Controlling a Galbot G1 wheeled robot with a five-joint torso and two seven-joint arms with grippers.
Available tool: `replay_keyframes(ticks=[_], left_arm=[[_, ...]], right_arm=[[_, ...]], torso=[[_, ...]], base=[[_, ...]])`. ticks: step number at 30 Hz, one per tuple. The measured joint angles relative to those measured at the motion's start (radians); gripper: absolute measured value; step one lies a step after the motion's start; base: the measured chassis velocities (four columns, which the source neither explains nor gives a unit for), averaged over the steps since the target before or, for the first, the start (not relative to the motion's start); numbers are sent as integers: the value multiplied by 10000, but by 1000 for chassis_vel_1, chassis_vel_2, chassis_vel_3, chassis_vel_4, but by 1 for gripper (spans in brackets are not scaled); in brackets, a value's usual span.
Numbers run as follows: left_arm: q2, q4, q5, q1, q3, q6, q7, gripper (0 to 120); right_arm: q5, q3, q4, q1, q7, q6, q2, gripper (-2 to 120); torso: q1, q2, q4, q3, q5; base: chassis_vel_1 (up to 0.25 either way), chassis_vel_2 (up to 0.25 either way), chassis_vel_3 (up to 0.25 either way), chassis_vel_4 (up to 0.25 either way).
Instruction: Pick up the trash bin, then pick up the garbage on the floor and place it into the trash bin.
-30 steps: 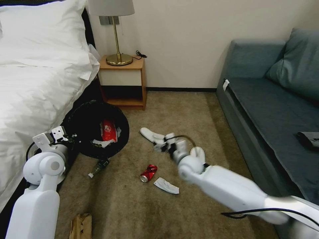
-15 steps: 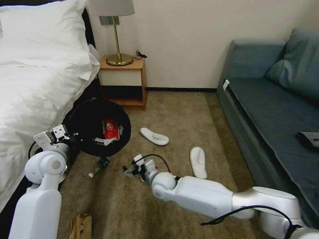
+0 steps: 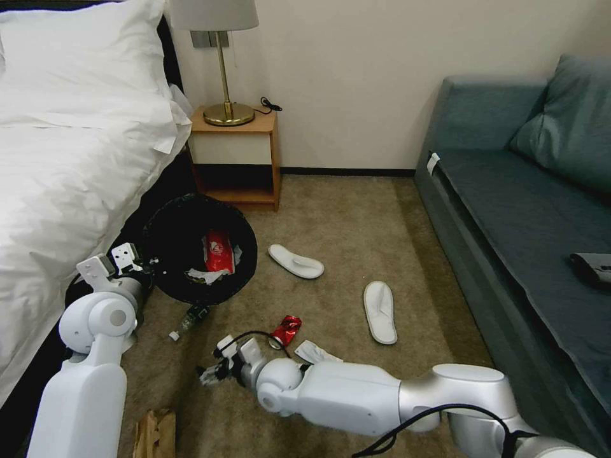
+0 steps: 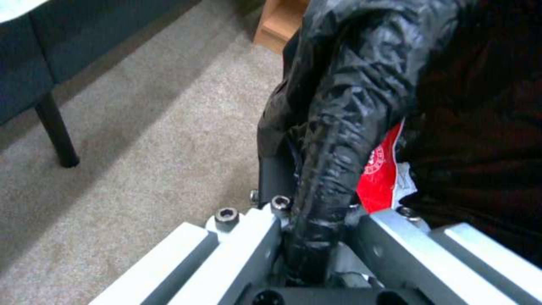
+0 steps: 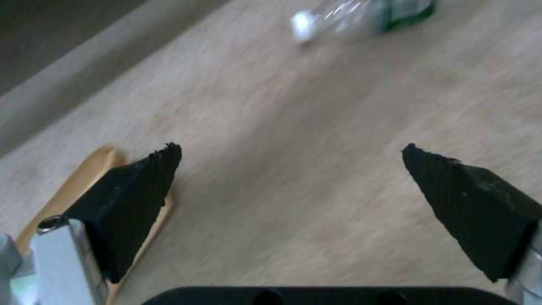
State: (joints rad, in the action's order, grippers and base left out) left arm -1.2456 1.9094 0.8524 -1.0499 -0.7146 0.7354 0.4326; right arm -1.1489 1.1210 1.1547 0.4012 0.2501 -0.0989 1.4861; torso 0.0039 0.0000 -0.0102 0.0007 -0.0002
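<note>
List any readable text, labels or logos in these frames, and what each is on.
No text can be read.
Red wrapper in the trash bin: round white emblem, lettering too blurred.
Bottle on the carpet: green label, blurred.
Crushed red can: print too small.

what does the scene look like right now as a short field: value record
left gripper: shut on the trash bin rim, by the bed
right gripper: open, empty, low over the carpet
in bin: red wrapper, white tissue
on floor: crushed red can, bottle, brown paper bag, two slippers
</note>
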Motion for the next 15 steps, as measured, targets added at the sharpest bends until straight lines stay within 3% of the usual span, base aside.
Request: replay_keyframes(ticks=[15], left_arm=[[-57, 64, -239, -94, 85, 0, -75, 0]], right_arm=[[35, 419, -899, 372, -867, 140, 1035, 100]], torso=[[0, 0, 1, 0, 1]], base=[[0, 0, 0, 0]])
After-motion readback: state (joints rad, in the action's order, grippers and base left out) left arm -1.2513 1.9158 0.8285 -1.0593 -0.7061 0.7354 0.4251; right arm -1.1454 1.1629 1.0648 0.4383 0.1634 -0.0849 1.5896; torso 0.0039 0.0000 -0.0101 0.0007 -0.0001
